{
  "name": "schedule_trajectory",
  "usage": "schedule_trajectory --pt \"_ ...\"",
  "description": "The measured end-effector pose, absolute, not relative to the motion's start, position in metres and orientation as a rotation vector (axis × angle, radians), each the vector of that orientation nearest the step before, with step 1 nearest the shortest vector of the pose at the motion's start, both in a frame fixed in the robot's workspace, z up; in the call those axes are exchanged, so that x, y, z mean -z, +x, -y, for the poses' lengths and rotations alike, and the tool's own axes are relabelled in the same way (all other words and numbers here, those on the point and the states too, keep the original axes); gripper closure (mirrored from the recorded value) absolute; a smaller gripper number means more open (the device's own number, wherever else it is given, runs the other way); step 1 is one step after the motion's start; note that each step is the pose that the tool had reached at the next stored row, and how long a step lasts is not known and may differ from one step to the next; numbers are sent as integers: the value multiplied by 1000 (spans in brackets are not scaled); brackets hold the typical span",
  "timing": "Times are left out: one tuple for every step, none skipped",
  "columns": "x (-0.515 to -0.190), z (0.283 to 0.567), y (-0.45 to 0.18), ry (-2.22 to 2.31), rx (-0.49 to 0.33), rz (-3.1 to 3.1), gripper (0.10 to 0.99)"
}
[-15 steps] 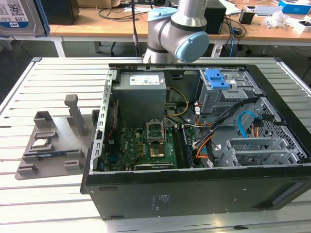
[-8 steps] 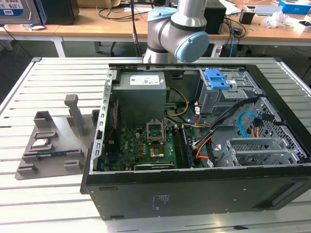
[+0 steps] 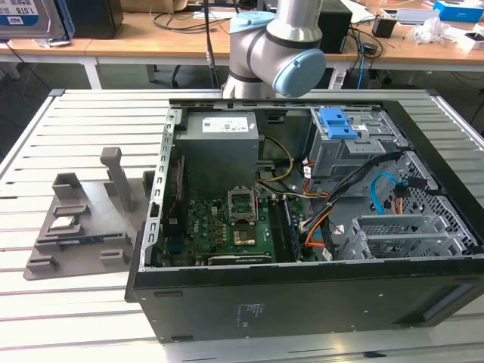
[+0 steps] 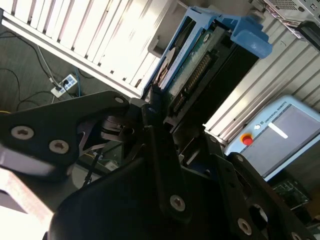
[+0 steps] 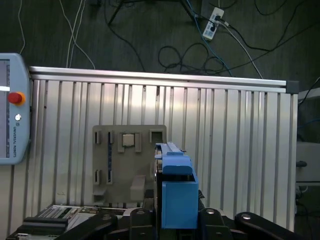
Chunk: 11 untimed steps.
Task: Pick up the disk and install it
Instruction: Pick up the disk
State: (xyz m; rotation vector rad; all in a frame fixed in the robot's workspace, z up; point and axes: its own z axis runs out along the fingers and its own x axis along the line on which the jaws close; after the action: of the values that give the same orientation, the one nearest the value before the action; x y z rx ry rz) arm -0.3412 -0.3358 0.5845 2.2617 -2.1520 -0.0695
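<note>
We're watching the gripper (image 4: 172, 117) clenching the disk (image 4: 200, 62) by its blue carrier, holding it over the slatted table (image 5: 240, 150); the arm (image 3: 280, 45) is showing top centre in the exterior view.

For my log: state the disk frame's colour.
Disk frame is blue, clearest in the first wrist view.

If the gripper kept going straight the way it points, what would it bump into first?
Probably the silver slatted metal table, beside the flat grey plastic holder plate. The gripper, shut on the blue-framed silver disk, points there in the first wrist view. Depth is unclear, so maybe the plate's edge.
</note>
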Motion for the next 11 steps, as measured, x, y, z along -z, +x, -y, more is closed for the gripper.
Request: schedule_trajectory --pt "-584 337 -337 2262 70 2152 722" --pt "-584 338 -333 2262 70 2152 722" --pt "-584 338 -329 2262 70 2152 722" --pt "-584 339 -319 2262 70 2152 722" --pt "-584 340 -312 2261 70 2152 722" --pt "-583 340 -307 2262 70 2152 722" --pt "-583 340 -302 2262 70 2152 722" --pt "-583 341 -294 2261 70 2152 722" --pt "-583 341 -287 2261 70 2152 722" --pt "-583 341 -276 2262 71 2151 722" --pt "-582 341 -267 2261 71 2151 722"
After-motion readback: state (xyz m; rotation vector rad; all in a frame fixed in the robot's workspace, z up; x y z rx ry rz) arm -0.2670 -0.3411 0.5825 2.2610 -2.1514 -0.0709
